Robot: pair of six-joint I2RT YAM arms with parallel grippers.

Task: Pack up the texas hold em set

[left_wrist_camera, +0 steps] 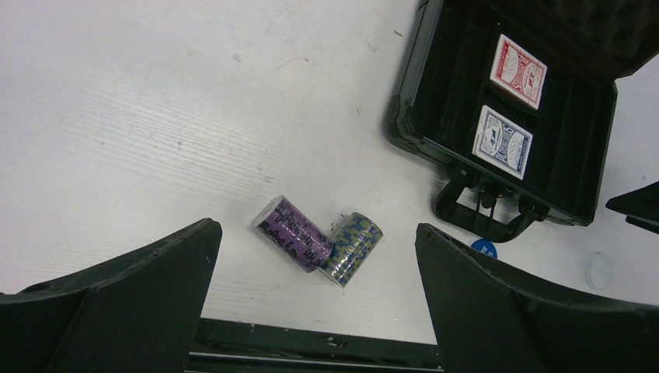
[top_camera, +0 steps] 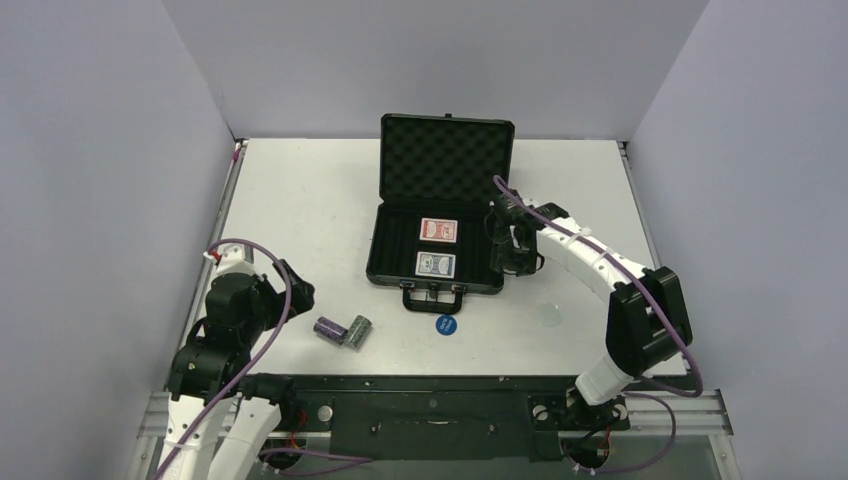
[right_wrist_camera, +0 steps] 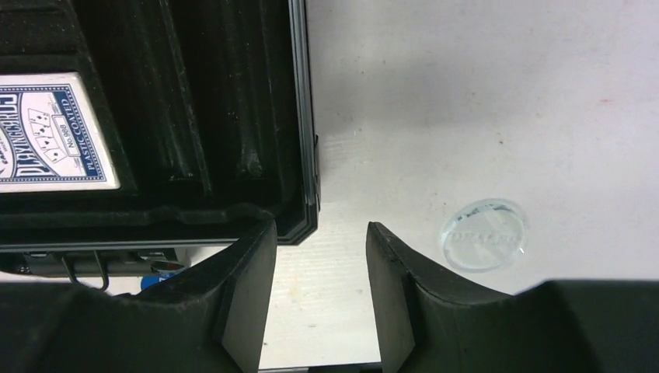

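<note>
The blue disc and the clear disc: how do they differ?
The blue disc is opaque; the clear disc is see-through and marked DEALER. The blue disc lies just before the handle of the case; the clear disc lies further right, off the case's front right corner. Both are round and lie flat on the table, outside the case.

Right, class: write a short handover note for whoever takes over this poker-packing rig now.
Left gripper: jaws wide open, empty, facing the purple chip stack and green chip stack.
Right gripper: jaws partly open, empty, at the case's near right corner.
Done: red deck and blue deck lie in the open case.
Left to do: both chip stacks lie touching on the table; blue disc sits by the handle; clear disc lies right of the case. Pack them, close the lid.
</note>
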